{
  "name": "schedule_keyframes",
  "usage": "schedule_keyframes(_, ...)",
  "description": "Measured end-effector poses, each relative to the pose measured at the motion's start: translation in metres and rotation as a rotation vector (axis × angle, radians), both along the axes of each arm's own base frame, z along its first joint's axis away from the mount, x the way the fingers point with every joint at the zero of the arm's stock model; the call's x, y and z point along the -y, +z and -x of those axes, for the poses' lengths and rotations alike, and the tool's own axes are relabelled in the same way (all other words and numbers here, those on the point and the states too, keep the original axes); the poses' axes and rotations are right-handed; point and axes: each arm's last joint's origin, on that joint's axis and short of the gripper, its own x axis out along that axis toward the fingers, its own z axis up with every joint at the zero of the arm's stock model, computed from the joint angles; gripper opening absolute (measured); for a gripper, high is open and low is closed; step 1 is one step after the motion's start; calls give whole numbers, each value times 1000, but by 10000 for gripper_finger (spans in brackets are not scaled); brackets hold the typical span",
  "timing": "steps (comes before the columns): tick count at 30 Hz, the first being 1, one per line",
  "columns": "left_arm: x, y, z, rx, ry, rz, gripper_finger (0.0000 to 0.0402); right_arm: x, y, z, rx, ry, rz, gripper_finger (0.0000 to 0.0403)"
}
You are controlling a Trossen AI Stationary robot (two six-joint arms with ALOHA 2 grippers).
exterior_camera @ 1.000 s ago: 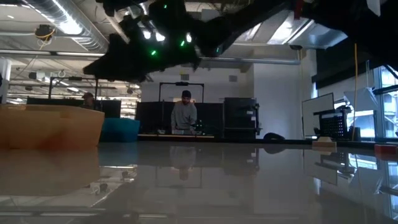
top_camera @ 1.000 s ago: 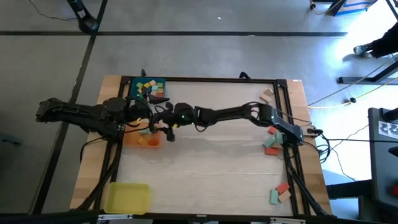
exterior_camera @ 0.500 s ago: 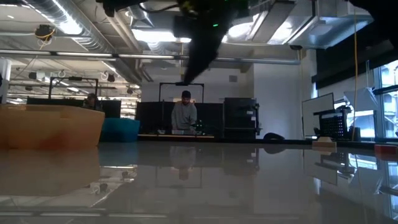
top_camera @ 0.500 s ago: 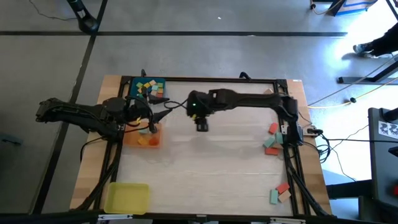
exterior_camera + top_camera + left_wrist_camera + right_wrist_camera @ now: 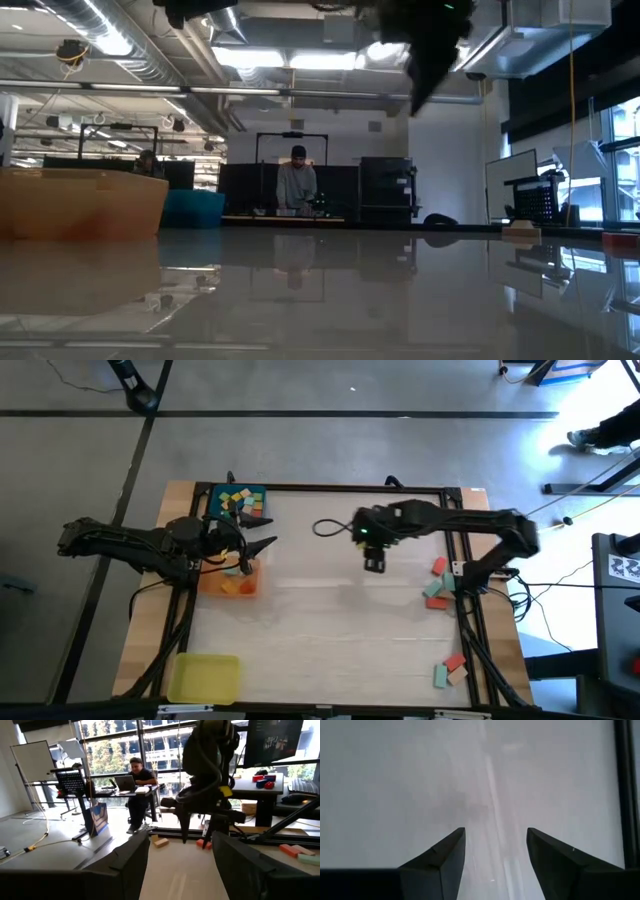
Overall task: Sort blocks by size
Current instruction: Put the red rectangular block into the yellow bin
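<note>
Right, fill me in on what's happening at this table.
Two robot arms are sorting small coloured blocks by size. The right gripper hangs empty over the bare middle of the table, jaws open, between the trays and the loose blocks along the right edge. The left gripper waits open and empty by the orange tray. The blue tray already holds several blocks; the yellow tray looks empty.

My R gripper (image 5: 374, 565) hangs mid-table; L gripper (image 5: 262, 546) by orange tray (image 5: 228, 584); loose blocks (image 5: 436, 588) at R edge.
</note>
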Motion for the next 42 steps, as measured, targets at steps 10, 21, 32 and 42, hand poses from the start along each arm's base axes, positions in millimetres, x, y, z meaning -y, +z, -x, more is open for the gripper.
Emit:
schedule_keyframes(10, 0, 0, 0, 7, 0, 7, 205, -8, -37, 100, -6, -442, -22, 208)
schedule_keyframes(21, 0, 0, 0, 6, 0, 8, 205, -14, -97, 146, -141, -909, -104, 208)
schedule_keyframes(32, 0, 1, 0, 9, 0, 8, 205, 1, -133, 157, -342, -1020, -104, 121)
schedule_keyframes(42, 0, 0, 0, 2, 0, 7, 205, 17, -152, 160, -535, -1079, -79, 11)
